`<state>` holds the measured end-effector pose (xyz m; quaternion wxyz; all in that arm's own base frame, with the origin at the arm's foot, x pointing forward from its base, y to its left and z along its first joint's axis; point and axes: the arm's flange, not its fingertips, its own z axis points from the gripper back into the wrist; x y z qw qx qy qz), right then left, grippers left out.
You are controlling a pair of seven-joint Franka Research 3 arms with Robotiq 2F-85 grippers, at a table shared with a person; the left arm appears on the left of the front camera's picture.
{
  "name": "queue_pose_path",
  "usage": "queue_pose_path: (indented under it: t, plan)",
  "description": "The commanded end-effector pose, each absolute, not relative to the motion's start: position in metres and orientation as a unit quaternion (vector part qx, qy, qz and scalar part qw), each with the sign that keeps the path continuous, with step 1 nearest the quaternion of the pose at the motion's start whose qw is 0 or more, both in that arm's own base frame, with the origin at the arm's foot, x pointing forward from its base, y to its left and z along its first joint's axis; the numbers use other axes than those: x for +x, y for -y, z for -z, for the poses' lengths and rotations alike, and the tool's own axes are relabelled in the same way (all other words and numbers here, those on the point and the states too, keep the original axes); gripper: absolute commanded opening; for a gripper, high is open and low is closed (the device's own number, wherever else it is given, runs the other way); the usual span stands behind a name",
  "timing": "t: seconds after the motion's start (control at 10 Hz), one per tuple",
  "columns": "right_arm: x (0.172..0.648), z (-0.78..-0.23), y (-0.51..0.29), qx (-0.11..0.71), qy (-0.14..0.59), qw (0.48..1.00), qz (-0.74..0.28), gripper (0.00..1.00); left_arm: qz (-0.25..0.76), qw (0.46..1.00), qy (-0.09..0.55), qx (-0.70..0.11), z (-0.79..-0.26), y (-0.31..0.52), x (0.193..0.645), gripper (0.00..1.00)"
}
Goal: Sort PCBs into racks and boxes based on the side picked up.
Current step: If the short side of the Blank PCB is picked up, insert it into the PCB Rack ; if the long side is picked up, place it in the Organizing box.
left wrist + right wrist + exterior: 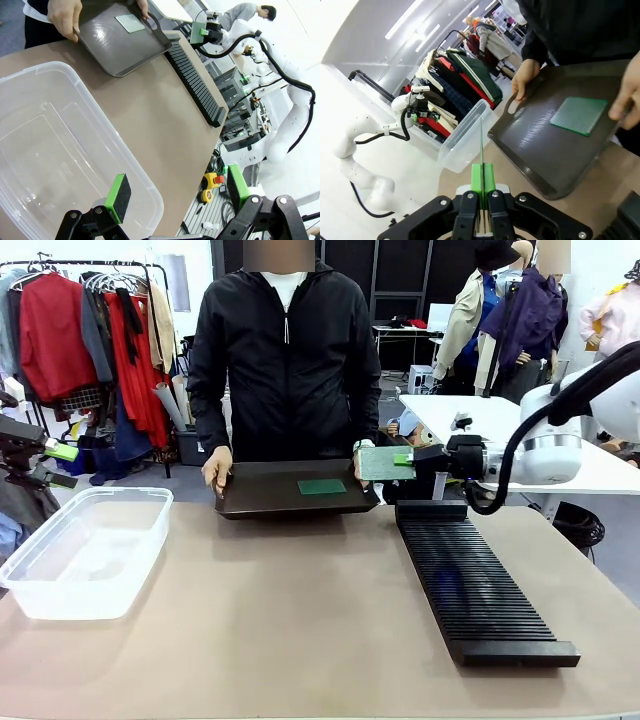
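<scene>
Front view: right gripper (408,460), jaws pinching a PCB (385,462) by one edge, held in air betw. tray (260,505) right end and rack (480,585) far end. 2nd PCB (322,486) lies flat in tray. Person's hands (216,468) grip both tray ends. Left wrist view: left gripper (177,195), jaws spread, one pad over box (30,100) rim. Rack and box sit on worktop (300,620).

No lettering, label, brand or number is legible on anything pictured.
</scene>
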<state>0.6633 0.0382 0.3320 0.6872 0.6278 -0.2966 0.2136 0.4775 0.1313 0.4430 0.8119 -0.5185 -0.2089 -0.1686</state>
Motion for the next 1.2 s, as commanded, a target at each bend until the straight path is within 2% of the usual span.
queue_pose_path:
  t: [0.0,1.1]
  plan:
    - [0.644,-0.334,-0.022,0.618,0.325,0.677,-0.234,0.00,0.167,0.813,0.209,-0.517,-0.445,-0.131,0.476,1.00]
    - [0.596,-0.293,0.056,0.535,0.419,0.641,-0.356,0.00,0.167,0.813,0.209,-0.517,-0.445,-0.131,0.476,1.00]
